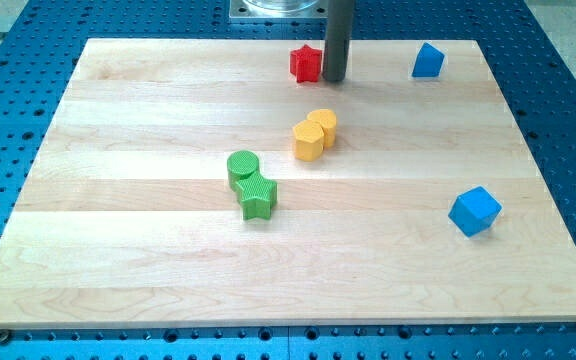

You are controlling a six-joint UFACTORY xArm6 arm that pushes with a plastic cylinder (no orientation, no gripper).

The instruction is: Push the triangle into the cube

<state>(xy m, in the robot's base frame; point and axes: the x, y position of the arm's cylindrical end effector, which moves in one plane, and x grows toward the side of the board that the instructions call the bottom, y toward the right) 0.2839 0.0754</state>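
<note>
Wooden board (118, 260) — blue triangle (427, 61) upright, blue cube (474, 211) apart.

No readable text anywhere, no labels, no brands, no numbers, no signs, nothing printed on the wooden board (118, 250), nothing on the coloured blocks, nothing on the blue perforated table (8, 130) around it

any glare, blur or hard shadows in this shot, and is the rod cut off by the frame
Camera view: even, soft light, only faint shadows beside the blue cube and the green blocks; no glare on the wooden board; focus sharp throughout; the rod runs off the view's top, my tip just right of the red block.
</note>
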